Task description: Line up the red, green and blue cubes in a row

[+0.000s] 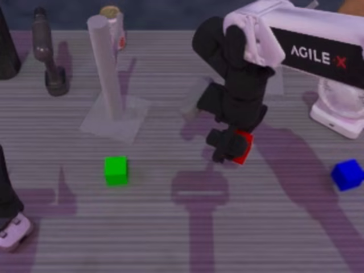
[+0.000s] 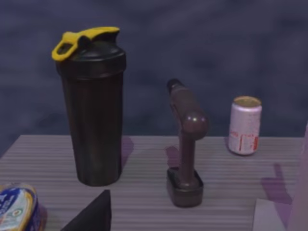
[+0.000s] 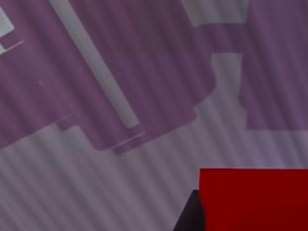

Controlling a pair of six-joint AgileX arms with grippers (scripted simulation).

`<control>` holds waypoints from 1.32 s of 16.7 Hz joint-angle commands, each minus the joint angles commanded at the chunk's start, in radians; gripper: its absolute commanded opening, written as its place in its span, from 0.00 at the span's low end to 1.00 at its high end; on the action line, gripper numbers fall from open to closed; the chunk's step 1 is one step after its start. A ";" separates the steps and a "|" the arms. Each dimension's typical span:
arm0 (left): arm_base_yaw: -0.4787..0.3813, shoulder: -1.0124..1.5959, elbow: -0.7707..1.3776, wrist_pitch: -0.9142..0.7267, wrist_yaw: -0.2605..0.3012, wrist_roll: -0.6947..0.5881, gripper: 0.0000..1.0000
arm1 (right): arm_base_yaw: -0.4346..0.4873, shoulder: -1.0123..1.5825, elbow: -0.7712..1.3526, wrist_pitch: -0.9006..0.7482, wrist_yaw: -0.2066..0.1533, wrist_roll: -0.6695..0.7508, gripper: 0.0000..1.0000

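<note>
Your right claw (image 1: pixel 232 145) was over the middle of the counter (image 1: pixel 273 239), a little toward the right edge, and it stood at the red cube (image 1: pixel 243 147). In the right wrist view the red cube (image 3: pixel 255 199) filled one corner, with a dark fingertip (image 3: pixel 190 216) touching its side. The cube's shadow seemed to fall away from it, so I judged it was held and lifted, the claw clamped on it, though the far finger was hidden.

The green cube (image 1: pixel 116 170) sat on the counter toward the left edge, well apart from the red one. The blue cube (image 1: pixel 347 174) sat near the right edge. No row was made yet.

You could expect all three cubes to be light and stiff, with flat smooth faces. They would not bend or break, but a smooth face can slip. It was best to take each one on two opposite faces, at the middle, not at the corners, so that it would not turn.

Your left arm (image 1: pixel 8 210) was parked at the left edge; I could not tell the state of its claw. Its wrist view showed a black bottle (image 2: pixel 94 108), a brown hammer (image 2: pixel 185 144) and a can (image 2: pixel 244 125) near the far edge.
</note>
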 joint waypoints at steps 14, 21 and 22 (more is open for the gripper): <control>0.000 0.000 0.000 0.000 0.000 0.000 1.00 | 0.356 0.209 0.448 -0.207 0.002 -0.118 0.00; 0.000 0.000 0.000 0.000 0.000 0.000 1.00 | 0.357 0.231 0.252 0.011 0.002 -0.119 0.00; 0.000 0.000 0.000 0.000 0.000 0.000 1.00 | 0.358 0.234 0.231 0.033 0.002 -0.120 0.00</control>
